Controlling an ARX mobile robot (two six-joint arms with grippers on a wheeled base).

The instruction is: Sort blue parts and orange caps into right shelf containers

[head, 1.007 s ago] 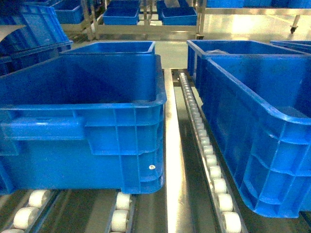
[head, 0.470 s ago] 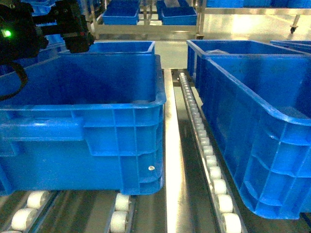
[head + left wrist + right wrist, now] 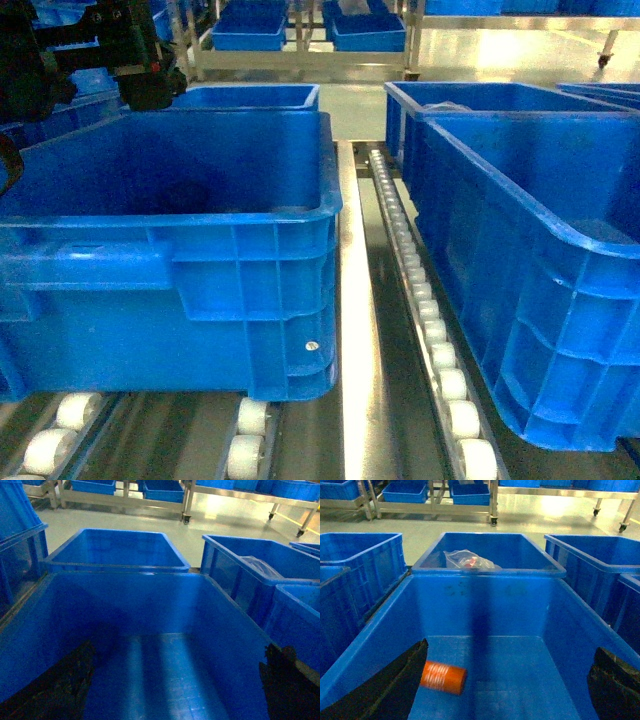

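Note:
Deep blue crates stand on the roller shelf: one at the left (image 3: 240,250) and one at the right (image 3: 540,250). My left gripper (image 3: 170,690) hangs open over the left crate's bare floor (image 3: 165,670), its dark fingers (image 3: 55,685) spread wide. The left arm (image 3: 120,50) shows above that crate's far rim. My right gripper (image 3: 500,690) is open above another crate (image 3: 560,625). An orange cap (image 3: 442,677) lies on its side on that crate's floor, just by the left finger (image 3: 385,690) and held by nothing. No blue parts are in view.
A further crate (image 3: 490,555) behind holds a clear plastic bag (image 3: 467,560) with something red inside. White rollers (image 3: 440,350) and a steel rail run between the two crate rows. Racks with more blue bins (image 3: 300,30) stand across the floor.
The left arm has come into the head view at the top left, above the left crate's far rim. The crates have not moved.

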